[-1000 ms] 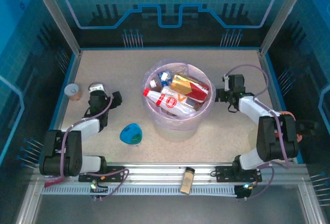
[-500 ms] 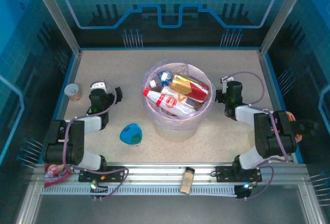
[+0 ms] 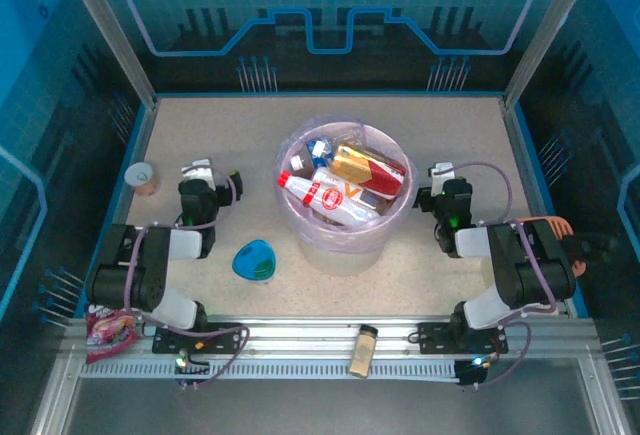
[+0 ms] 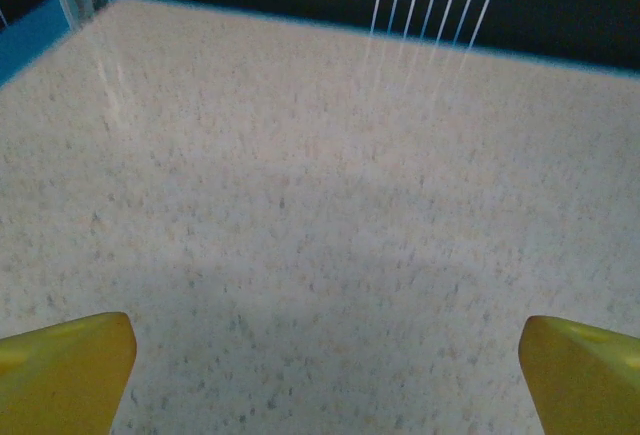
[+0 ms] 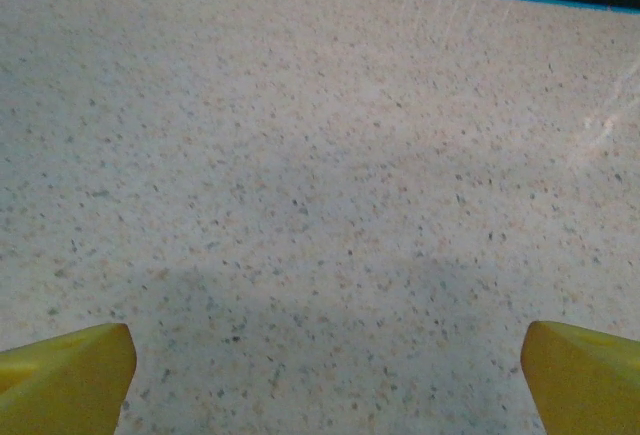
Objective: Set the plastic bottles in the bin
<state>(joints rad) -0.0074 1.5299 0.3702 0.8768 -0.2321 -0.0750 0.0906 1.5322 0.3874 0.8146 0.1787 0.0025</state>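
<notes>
Now that both arms have been drawn back from the bin [image 3: 342, 251], the left gripper [image 3: 206, 172] is parked to its left and the right gripper [image 3: 443, 174] to its right, fingers [image 4: 66, 357] spread wide on nothing, while the bottles [image 3: 330, 195] are seen piled inside it, so the task is judged finished.

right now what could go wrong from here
1. The plastic bottles are heaped close to the rim of the bin. The right end effector sits beside the bin, so a bump might tip one out.
2. The paper cup stands near the left end effector; a sideways swing could knock it over.
</notes>
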